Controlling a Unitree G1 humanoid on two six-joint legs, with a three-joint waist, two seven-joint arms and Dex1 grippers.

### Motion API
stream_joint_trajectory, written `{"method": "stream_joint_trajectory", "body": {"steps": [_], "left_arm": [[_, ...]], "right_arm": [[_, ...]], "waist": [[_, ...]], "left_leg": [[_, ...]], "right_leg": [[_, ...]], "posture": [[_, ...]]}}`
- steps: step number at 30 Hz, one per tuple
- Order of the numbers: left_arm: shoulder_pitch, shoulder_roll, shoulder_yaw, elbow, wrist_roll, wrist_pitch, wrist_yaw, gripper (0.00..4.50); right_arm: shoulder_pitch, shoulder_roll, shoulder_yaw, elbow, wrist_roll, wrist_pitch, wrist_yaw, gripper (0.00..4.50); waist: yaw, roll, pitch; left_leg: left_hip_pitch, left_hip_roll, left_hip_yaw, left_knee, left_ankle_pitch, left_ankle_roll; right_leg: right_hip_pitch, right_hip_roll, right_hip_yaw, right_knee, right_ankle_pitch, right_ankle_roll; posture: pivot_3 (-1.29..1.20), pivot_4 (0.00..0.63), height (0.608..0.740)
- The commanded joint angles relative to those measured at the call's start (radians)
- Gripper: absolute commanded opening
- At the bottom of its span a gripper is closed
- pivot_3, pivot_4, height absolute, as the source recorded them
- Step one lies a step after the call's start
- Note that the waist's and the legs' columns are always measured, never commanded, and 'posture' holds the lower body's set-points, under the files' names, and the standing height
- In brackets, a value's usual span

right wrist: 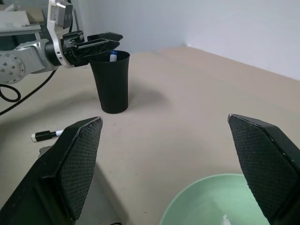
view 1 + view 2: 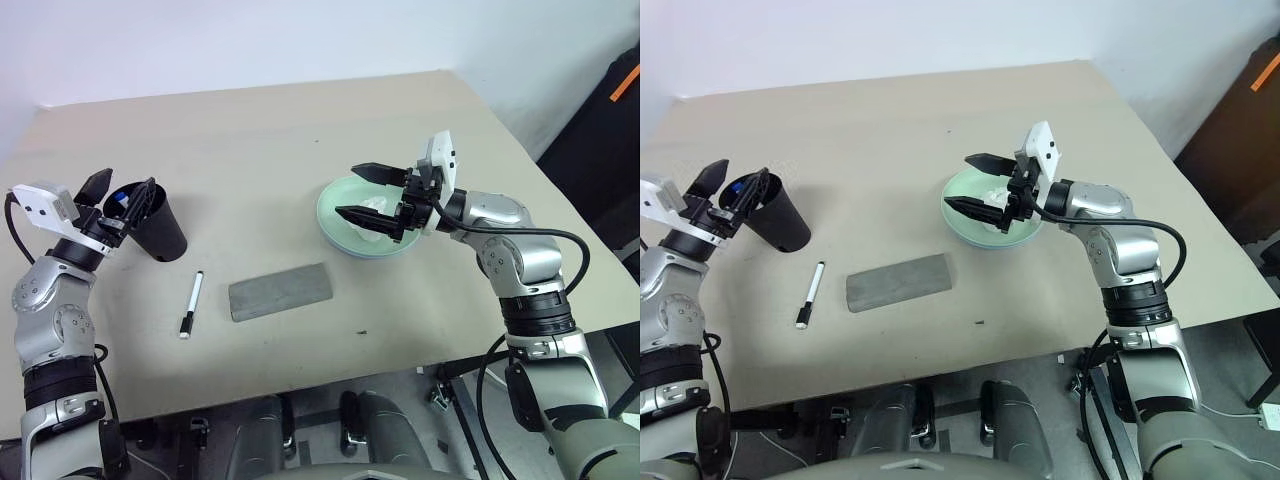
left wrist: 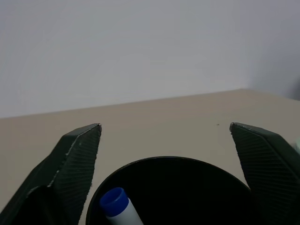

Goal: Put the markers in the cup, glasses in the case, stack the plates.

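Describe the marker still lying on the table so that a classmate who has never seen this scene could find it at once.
Start at the beige table and find the black cup near its left side. Just in front of it, left of the flat grey case, lies a thin white marker. Its black cap sets it apart from the blue-capped marker standing inside the cup.

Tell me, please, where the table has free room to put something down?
Free: the far half of the beige table, behind the black plastic cup and mint green plate. Crowded: the near strip with the black-capped white marker and grey flat case.
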Motion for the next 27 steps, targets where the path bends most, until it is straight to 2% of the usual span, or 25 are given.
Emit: {"method": "stream_joint_trajectory", "body": {"steps": [1, 6, 10, 18, 23, 27], "left_arm": [[0.021, 0.024, 0.018, -0.128, -0.045, 0.055, 0.008, 4.45], [0.122, 0.120, 0.070, -0.348, -0.142, 0.242, 0.005, 4.45], [0.251, 0.214, 0.193, -0.492, -0.247, 0.450, 0.064, 4.45], [0.488, 0.257, 0.347, -0.807, -0.474, 0.738, 0.195, 4.45], [0.647, 0.316, 0.324, -0.907, -0.528, 0.945, 0.305, 4.45], [0.655, 0.320, 0.272, -0.917, -0.513, 0.996, 0.357, 4.45]], "right_arm": [[-0.020, -0.009, -0.031, -0.015, 0.022, -0.003, 0.008, 4.50], [-0.034, -0.020, -0.026, 0.017, 0.015, -0.008, 0.033, 4.50], [-0.047, -0.017, -0.018, 0.056, 0.006, -0.025, 0.050, 4.50], [-0.098, 0.019, 0.008, 0.158, -0.022, -0.068, 0.084, 4.50], [-0.136, 0.038, 0.018, 0.221, -0.045, -0.102, 0.106, 4.50], [-0.132, 0.042, 0.014, 0.212, -0.047, -0.100, 0.111, 4.50]], "waist": [[0.000, 0.000, 0.000], [-0.003, 0.000, 0.000], [-0.005, 0.000, 0.000], [-0.002, 0.000, 0.001], [-0.002, 0.001, 0.001], [0.000, 0.002, 0.001]], "left_leg": [[0.000, 0.000, 0.000, 0.000, 0.000, 0.000], [0.000, 0.000, 0.000, 0.000, 0.000, 0.000], [0.000, 0.000, 0.000, -0.001, 0.000, -0.001], [0.000, 0.000, 0.000, 0.000, -0.002, -0.003], [0.000, 0.000, 0.000, -0.002, -0.002, -0.003], [0.000, 0.000, 0.000, -0.002, -0.002, -0.003]], "right_leg": [[0.000, 0.000, 0.000, 0.000, 0.000, 0.000], [0.000, 0.000, 0.000, 0.000, 0.000, 0.000], [-0.001, 0.000, 0.001, 0.000, 0.000, 0.000], [0.000, -0.001, 0.001, -0.001, -0.002, -0.003], [-0.001, -0.001, 0.001, -0.002, -0.003, -0.004], [-0.002, -0.001, 0.001, -0.002, -0.003, -0.004]], "posture": [[0.00, 0.150, 0.740], [0.00, 0.150, 0.740], [0.00, 0.150, 0.740], [0.00, 0.150, 0.740], [0.00, 0.150, 0.740], [0.00, 0.150, 0.740]]}}
